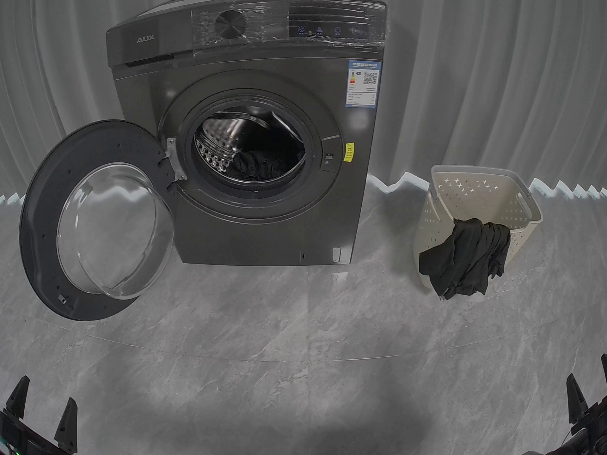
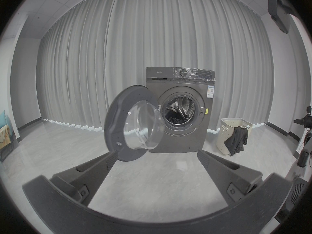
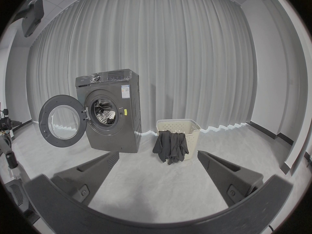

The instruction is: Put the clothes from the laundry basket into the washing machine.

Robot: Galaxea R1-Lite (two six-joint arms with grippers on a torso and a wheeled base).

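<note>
The washer (image 1: 265, 241) stands on the floor (image 1: 303, 349) in front of a curtain (image 1: 493, 64), with its door (image 1: 95, 222) swung wide open toward the robot's left. Dark clothes (image 1: 259, 164) lie at the bottom of the drum (image 1: 218, 137). The basket (image 1: 480, 191) sits on the floor near the washer, on the robot's right. A dark garment (image 1: 465, 263) hangs over the basket's near rim and drapes down its front wall, with its lower end close to the floor. The left end effector (image 1: 42, 406) is low on the robot's left, well apart from the washer, with its fingers spread and nothing between them. The right end effector (image 1: 588, 390) is low on the right, well apart from the basket, and is likewise spread and empty
</note>
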